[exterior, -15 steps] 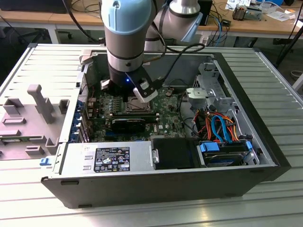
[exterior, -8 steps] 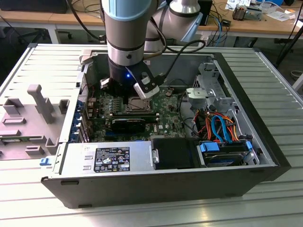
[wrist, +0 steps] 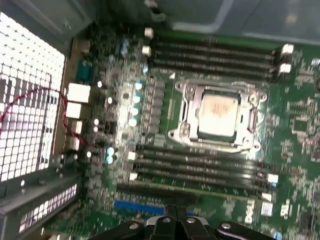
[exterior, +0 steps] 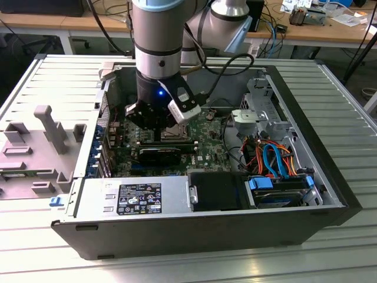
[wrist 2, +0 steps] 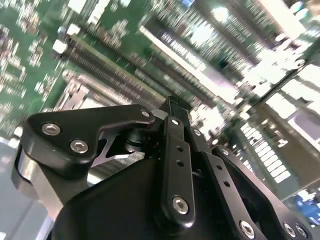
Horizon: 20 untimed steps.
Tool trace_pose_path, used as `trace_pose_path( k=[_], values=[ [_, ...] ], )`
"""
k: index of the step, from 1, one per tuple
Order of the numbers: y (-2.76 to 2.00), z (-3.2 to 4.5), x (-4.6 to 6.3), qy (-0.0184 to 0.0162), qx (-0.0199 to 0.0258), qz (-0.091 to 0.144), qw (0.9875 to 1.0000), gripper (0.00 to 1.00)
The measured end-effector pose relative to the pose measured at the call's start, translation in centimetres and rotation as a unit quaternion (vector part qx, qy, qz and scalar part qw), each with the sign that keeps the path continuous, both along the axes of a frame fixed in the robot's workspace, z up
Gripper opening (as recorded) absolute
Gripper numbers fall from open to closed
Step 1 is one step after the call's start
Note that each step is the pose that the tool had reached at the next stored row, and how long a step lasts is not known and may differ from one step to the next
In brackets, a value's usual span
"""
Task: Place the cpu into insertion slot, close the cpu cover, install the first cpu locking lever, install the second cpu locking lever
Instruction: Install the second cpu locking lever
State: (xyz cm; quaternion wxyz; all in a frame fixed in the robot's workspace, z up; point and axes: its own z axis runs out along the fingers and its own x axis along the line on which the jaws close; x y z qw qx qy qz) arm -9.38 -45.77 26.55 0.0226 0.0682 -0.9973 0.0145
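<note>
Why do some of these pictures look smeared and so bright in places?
In the second wrist view the motherboard is streaked with blur while the hand stays crisp; in the first wrist view the vented case wall glares white and the cpu looks soft and washed-out; the exterior view is evenly lit and sharp.

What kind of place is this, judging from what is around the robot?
Most likely a robotics lab or workshop. An open computer case lies on a ribbed metal workbench under the robot arm, and wooden desks with cables and small parts stand behind it.
</note>
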Motion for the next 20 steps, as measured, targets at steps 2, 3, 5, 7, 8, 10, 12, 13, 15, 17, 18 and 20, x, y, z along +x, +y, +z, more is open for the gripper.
trace_pose_path(
  k=[2,3,5,7,8,10,12,13,15,17,18,20],
  values=[
    [-0.01,-0.06,0.0,0.0002,-0.0197,-0.015,0.9997,0.11],
    [0.00,-0.19,0.0,0.0005,-0.0197,-0.030,0.9994,0.11],
    [-0.01,-0.32,0.0,0.0010,-0.0198,-0.052,0.9985,0.11],
    [0.00,-0.34,0.0,0.0010,-0.0197,-0.056,0.9982,0.11],
    [0.21,-0.39,0.6,0.0014,-0.0197,-0.056,0.9982,0.11],
    [0.54,-0.47,1.3,0.0025,-0.0198,-0.056,0.9982,0.11],
    [1.83,-0.84,2.6,0.0052,-0.0200,-0.056,0.9982,0.11],
    [2.41,-1.08,3.3,0.0069,-0.0200,-0.056,0.9982,0.11],
    [3.05,-1.42,4.3,0.0093,-0.0201,-0.056,0.9982,0.11],
    [3.70,-1.86,5.5,0.0120,-0.0204,-0.056,0.9982,0.11],
    [3.96,-2.05,6.0,0.0127,-0.0203,-0.056,0.9982,0.11],
    [4.66,-2.51,7.1,0.0143,-0.0205,-0.056,0.9981,0.11]
  ],
)
